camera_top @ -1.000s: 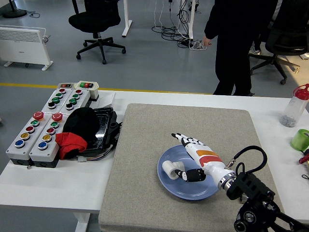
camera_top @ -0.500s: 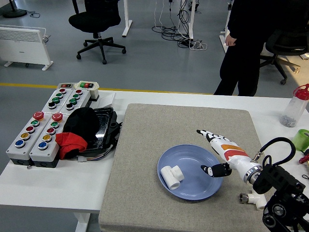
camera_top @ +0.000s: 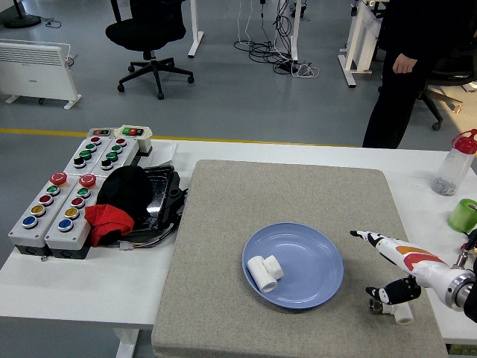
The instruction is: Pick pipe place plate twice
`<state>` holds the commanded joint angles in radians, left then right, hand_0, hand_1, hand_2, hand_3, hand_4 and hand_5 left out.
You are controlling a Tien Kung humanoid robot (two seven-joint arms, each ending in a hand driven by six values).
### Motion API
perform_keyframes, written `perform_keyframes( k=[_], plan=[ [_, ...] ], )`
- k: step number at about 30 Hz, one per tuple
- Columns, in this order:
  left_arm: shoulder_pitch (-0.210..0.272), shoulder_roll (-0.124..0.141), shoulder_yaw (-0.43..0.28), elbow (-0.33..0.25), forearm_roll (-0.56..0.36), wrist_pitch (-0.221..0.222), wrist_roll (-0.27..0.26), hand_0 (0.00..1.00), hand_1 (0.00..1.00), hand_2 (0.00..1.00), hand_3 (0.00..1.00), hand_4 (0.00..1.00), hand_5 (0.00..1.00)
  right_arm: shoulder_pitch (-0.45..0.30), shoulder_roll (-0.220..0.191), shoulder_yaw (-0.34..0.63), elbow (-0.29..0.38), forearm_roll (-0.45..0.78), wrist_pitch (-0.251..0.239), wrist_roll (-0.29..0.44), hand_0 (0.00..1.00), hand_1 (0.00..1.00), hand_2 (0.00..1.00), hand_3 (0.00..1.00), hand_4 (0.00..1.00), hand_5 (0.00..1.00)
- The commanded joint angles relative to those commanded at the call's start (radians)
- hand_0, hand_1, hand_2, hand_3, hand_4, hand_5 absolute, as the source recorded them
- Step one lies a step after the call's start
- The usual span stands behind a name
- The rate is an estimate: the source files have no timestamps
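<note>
A white pipe fitting [camera_top: 264,272] lies on the left part of the blue plate [camera_top: 313,261], which sits on the grey mat [camera_top: 283,201]. My right hand [camera_top: 391,272] is off the plate to its right, over the mat's right edge, fingers spread and holding nothing. A second white pipe piece [camera_top: 401,309] lies on the mat just under that hand's thumb. My left arm does not show.
Button boxes [camera_top: 71,194], a black tray [camera_top: 160,194] and a black and red cloth [camera_top: 115,205] crowd the table's left. A bottle [camera_top: 455,164] and green cup [camera_top: 464,215] stand at the right edge. A person in black stands beyond the table, far right.
My right hand let go of the white fitting on the plate and pulled back right, off the plate. The person walked to the right.
</note>
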<state>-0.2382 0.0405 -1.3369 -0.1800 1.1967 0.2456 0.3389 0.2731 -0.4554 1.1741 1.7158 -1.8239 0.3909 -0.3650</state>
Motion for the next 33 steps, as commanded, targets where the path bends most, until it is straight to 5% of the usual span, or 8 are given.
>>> perform_keyframes(
  k=[16, 17, 22, 24, 28, 29, 33],
  plan=[
    [-0.003, -0.001, 0.006, 0.0, -0.003, 0.0, 0.0, 0.721, 0.74, 0.725, 0.655, 0.398, 0.998, -0.066, 0.029, 0.031, -0.051, -0.068, 0.054, -0.073, 0.908, 0.873, 0.998, 0.998, 0.81, 0.345],
    [-0.003, -0.001, 0.006, 0.0, -0.002, -0.001, 0.0, 0.721, 0.74, 0.724, 0.655, 0.398, 0.998, -0.063, 0.034, 0.031, -0.057, -0.073, 0.055, -0.076, 0.841, 0.841, 0.972, 0.998, 0.814, 0.347],
    [-0.003, -0.001, 0.006, 0.0, -0.003, -0.001, 0.001, 0.721, 0.74, 0.724, 0.655, 0.398, 0.998, -0.059, 0.041, 0.023, -0.072, -0.084, 0.056, -0.092, 0.841, 0.841, 0.972, 0.998, 0.814, 0.347],
    [-0.003, -0.001, 0.006, 0.0, -0.004, -0.001, 0.0, 0.72, 0.74, 0.723, 0.655, 0.398, 0.998, -0.059, 0.041, 0.02, -0.075, -0.086, 0.055, -0.098, 0.746, 0.782, 0.949, 0.983, 0.817, 0.352],
    [-0.004, -0.001, 0.005, 0.0, -0.003, -0.001, 0.001, 0.72, 0.74, 0.723, 0.655, 0.398, 0.998, -0.057, 0.043, 0.01, -0.081, -0.093, 0.038, -0.117, 0.746, 0.782, 0.949, 0.983, 0.817, 0.352],
    [-0.004, -0.001, 0.005, 0.0, -0.003, -0.001, 0.001, 0.72, 0.74, 0.724, 0.654, 0.398, 0.998, -0.056, 0.044, 0.007, -0.082, -0.095, 0.03, -0.122, 0.598, 0.665, 0.845, 0.93, 0.792, 0.34],
    [-0.004, -0.002, 0.004, 0.0, -0.001, -0.002, 0.001, 0.72, 0.74, 0.724, 0.654, 0.398, 0.998, -0.053, 0.045, -0.005, -0.085, -0.093, -0.004, -0.142, 0.598, 0.665, 0.845, 0.93, 0.792, 0.34]
  ],
)
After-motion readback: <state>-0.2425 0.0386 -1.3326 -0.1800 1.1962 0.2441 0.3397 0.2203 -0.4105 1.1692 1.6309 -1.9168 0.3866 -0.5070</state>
